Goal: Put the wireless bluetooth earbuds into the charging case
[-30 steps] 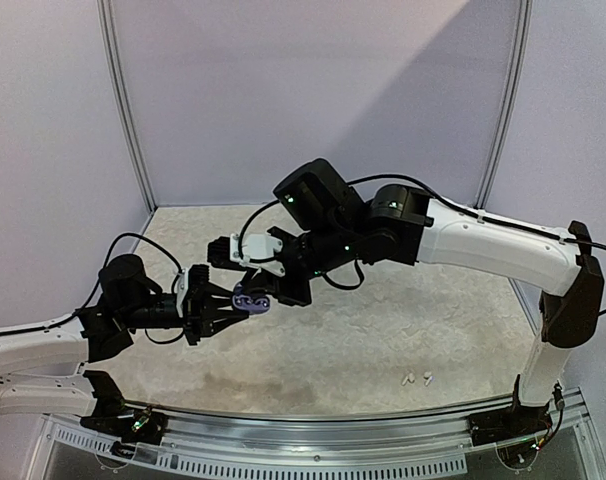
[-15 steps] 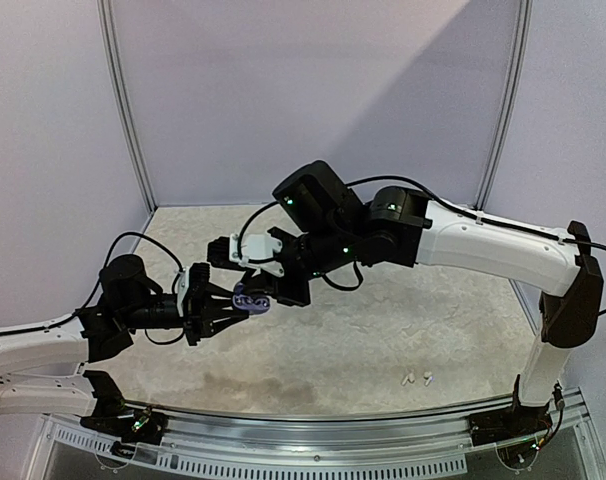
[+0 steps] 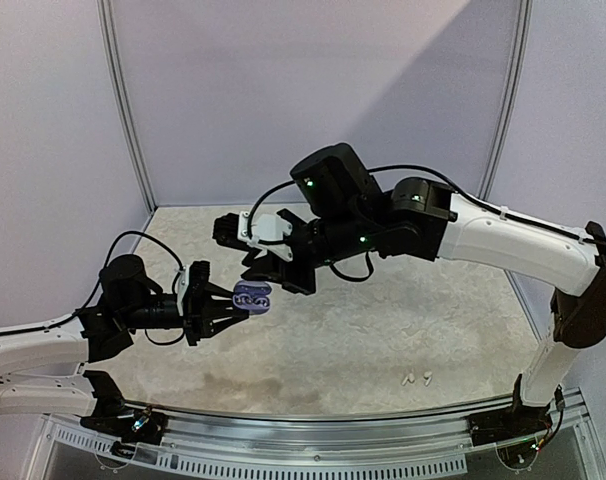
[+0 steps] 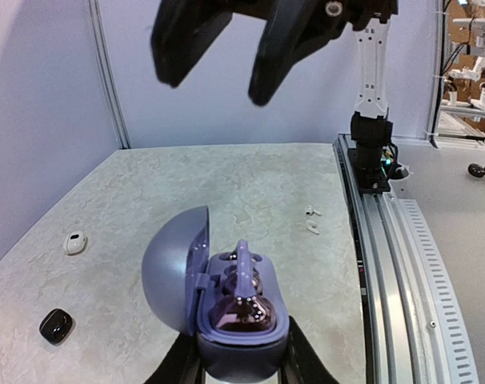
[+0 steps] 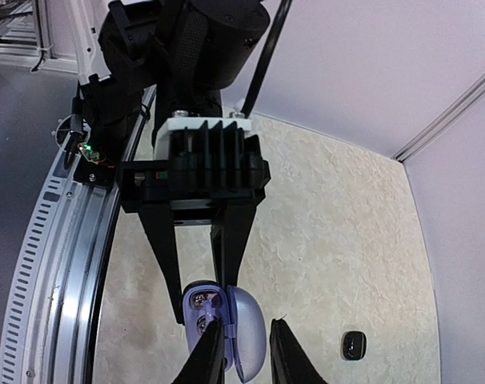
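Gripping the rounded purple plastic charging case, lid open, above the beige table, the left tool offers it right under the right tool, whose fingers stand slightly apart and empty, while two dark purplish earbuds seem already seated inside it.

white arm links, black joints, black cables

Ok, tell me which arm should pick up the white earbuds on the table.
Right. The right end effector is open and empty above the purple case, with the white earbuds on its side of the table. The left end effector is shut on that case.
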Motion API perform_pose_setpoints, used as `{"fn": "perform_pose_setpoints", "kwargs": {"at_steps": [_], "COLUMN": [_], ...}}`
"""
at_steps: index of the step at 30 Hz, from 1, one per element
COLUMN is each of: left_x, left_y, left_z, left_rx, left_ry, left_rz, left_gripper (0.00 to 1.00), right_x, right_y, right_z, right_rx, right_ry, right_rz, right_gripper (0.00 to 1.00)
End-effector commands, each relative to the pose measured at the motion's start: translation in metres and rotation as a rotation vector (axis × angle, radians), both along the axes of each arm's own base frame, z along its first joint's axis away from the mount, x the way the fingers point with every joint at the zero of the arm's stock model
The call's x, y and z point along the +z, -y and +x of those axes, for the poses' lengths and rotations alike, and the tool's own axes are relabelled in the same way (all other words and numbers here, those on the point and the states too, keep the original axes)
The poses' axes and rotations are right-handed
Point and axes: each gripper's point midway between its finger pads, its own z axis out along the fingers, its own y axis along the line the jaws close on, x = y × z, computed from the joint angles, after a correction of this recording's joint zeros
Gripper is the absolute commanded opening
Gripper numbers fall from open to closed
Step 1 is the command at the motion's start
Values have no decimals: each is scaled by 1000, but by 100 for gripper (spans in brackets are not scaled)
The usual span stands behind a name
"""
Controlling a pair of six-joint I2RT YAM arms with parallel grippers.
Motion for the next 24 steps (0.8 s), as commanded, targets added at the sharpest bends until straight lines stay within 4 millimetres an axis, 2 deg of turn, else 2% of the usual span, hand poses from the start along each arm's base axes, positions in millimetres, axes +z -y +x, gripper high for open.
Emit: {"fn": "perform_pose_setpoints", "kwargs": {"at_steps": [1,13,24], "left_x": [3,2,1], "left_y": [2,1,1], "left_z": [-1,0,0], "left_rx": [-2,3,3], "left_ry": [6,9,14], "left_rz": [-12,-8,-5], "left_gripper": [0,0,0], "right_x": [-6,-36,-51], "right_y": [2,-8,-11], "right_z": [-14,-10,-9], "right_rx": [30,44,55], "right_ry": [-38,-26,-28], "right_rz": [-7,-76,-110], "right_gripper": [19,19,16]}}
